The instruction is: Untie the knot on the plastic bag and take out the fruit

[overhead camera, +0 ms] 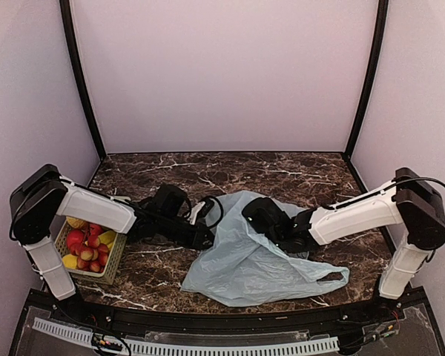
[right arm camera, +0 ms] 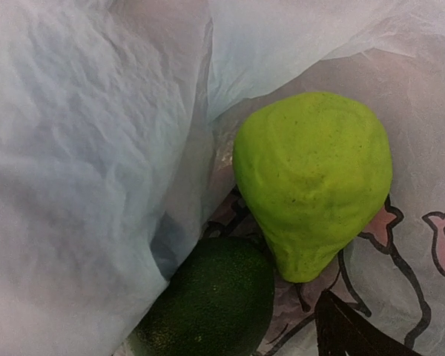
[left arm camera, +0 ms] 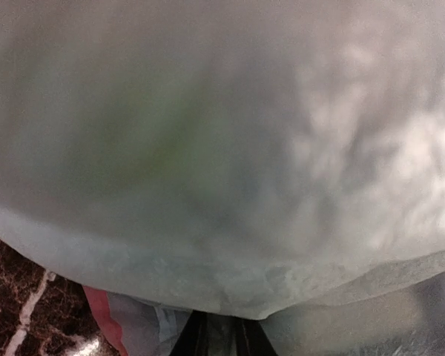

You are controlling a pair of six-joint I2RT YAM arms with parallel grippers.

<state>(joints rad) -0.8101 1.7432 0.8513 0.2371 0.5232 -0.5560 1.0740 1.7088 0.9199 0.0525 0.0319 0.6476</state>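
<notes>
Jaws of left gripper (overhead camera: pixel 205 225) nearly closed, pinching bag (overhead camera: pixel 245 267) film at centre frame; right gripper (overhead camera: pixel 261 213) sits in the bag mouth, jaws wide open. Fruit (right arm camera: pixel 311 178) lies inside: firm, rounded, probably best grasped across its widest girth; film limp, slippery.

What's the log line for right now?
left hand: at plastic bag edge | right hand: inside bag | light green fruit, dark green fruit: in bag

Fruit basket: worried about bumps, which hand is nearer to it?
Left. The left hand is at the left edge of the bag, just right of the basket; the right hand is farther right, over the bag.
</notes>
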